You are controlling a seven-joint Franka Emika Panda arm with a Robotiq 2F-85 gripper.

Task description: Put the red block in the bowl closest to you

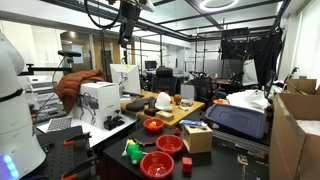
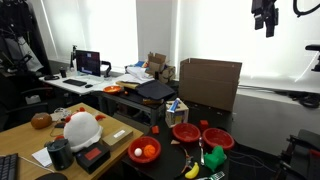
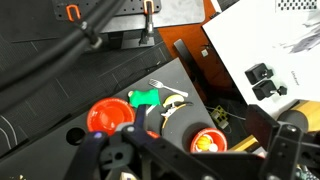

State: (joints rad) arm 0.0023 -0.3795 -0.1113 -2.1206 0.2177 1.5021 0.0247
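Observation:
Three red bowls stand on the dark table in both exterior views: one [image 1: 153, 125] [image 2: 144, 152] holds orange fruit, and two empty ones [image 1: 168, 143] [image 1: 157, 164] stand side by side [image 2: 185, 132] [image 2: 216, 136]. In the wrist view I look down on the fruit bowl [image 3: 205, 142] and an empty bowl [image 3: 108, 117]. The red block lies beside the nearest bowl. My gripper [image 1: 126, 25] [image 2: 264, 17] [image 3: 195, 162] hangs high above the table, open and empty.
A green toy [image 1: 133, 152] [image 2: 212, 157] [image 3: 145, 97], a banana [image 2: 192, 172] and a white fork [image 3: 165, 88] lie by the bowls. A small cardboard box [image 1: 197, 137], a large cardboard box [image 2: 209, 82], a desktop monitor [image 1: 237, 120] and a white appliance [image 1: 100, 100] crowd the surrounding tables.

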